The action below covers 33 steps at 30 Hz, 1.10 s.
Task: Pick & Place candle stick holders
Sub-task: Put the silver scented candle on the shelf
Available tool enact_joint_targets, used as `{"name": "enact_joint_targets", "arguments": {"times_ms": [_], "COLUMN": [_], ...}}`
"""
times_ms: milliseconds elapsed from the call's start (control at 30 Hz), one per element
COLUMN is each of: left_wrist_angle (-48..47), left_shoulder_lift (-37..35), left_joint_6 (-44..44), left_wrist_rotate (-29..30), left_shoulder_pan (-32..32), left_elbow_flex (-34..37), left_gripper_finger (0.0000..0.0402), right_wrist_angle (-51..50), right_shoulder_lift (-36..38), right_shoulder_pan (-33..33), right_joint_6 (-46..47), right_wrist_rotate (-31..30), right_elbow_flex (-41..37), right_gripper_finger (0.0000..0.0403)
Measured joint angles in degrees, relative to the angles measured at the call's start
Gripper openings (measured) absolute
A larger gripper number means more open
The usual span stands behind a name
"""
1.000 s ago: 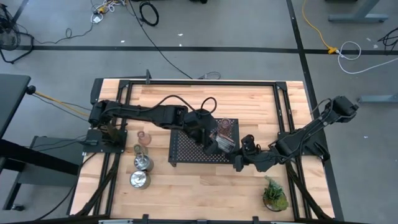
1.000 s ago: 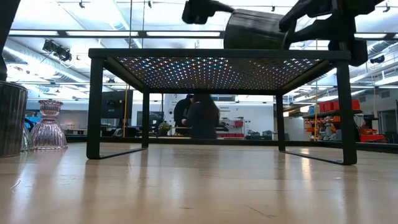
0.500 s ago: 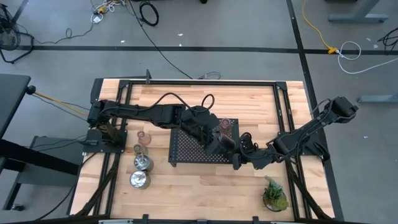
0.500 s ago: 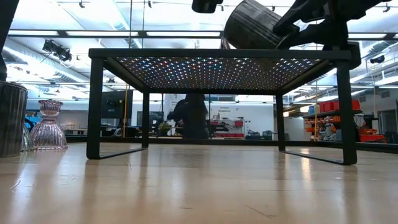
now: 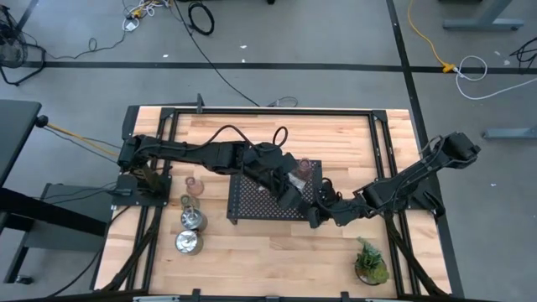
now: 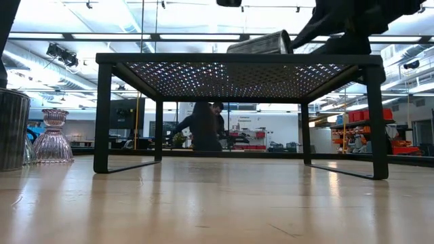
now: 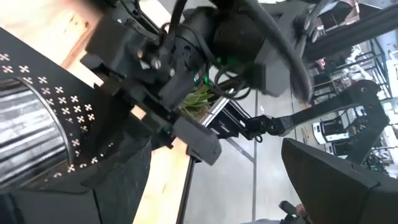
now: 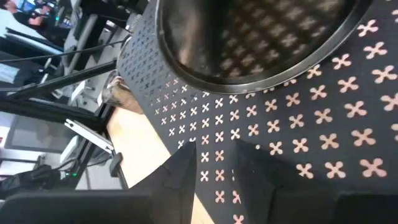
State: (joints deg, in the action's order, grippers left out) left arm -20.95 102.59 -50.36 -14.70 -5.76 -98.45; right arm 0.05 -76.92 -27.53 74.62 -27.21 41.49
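Both my hands are over the black perforated tray [image 5: 252, 201], and the silver candle stick holder [image 8: 249, 37] is on top of it near the right end.

Nearest is my right gripper [image 5: 323, 211], at the tray's front right corner. It's partly open. The holder's round open mouth is just ahead of it, at about 10 o'clock going by the high view. The mouth looks turned pretty much toward that wrist.

In the low view the holder [image 6: 261, 44] isn't standing straight. It's tipped, rim angled, long axis leaning rather than upright.

A bit farther in is my left gripper [image 5: 292, 191], reaching across the tray from 9 o'clock. It's spread wide with nothing pinched, and the holder's ribbed silver wall [image 7: 28, 137] is right beside one finger, outside the gap I think.

So my guess is that the next move hinges on the tilt: the holder has to end up upright. The left hand is the farther one, and it'd need to swing sideways to get around it.

Past that, a reddish glass cup [image 5: 304, 168] sits at the tray's back edge, about 12 o'clock.

Way off at 9 o'clock on the bare table are a pink glass cup [image 5: 194, 186] and two more silver holders [image 5: 193, 220], all well apart from both hands.
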Motion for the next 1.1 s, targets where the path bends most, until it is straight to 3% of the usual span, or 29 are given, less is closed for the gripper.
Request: {"name": "enact_joint_targets", "arguments": {"times_ms": [300, 433, 567, 800, 1100], "left_wrist_angle": [-2.9, -10.6, -21.5, -31.7, -31.5], "left_shoulder_lift": [-1.2, -3.2, -5.4, -5.9, -5.7], "left_joint_6": [1.2, 1.9, 3.0, 4.5, 6.6], "left_wrist_rotate": [1.2, 2.9, 8.8, 10.9, 8.7], "left_shoulder_pan": [1.2, 1.7, 2.7, 6.4, 10.6], "left_elbow_flex": [0.0, 0.0, 0.0, 0.1, 0.1], "left_gripper_finger": [0.0361, 0.0361, 0.0361, 0.0361, 0.0361], "right_wrist_angle": [4.7, 4.9, 5.0, 5.0, 3.2], "right_shoulder_lift": [-0.3, -0.3, -0.2, 1.9, 7.2], "right_shoulder_pan": [-0.7, -1.8, -2.6, -4.1, -4.0], "right_joint_6": [-2.0, -1.6, -1.6, -0.9, -2.0], "right_wrist_rotate": [1.3, 1.3, 1.0, -5.9, -13.3], "right_elbow_flex": [0.0, 0.0, 0.0, 0.0, 0.0], "right_gripper_finger": [0.0105, 0.0105, 0.0105, 0.0105, 0.0105]}}
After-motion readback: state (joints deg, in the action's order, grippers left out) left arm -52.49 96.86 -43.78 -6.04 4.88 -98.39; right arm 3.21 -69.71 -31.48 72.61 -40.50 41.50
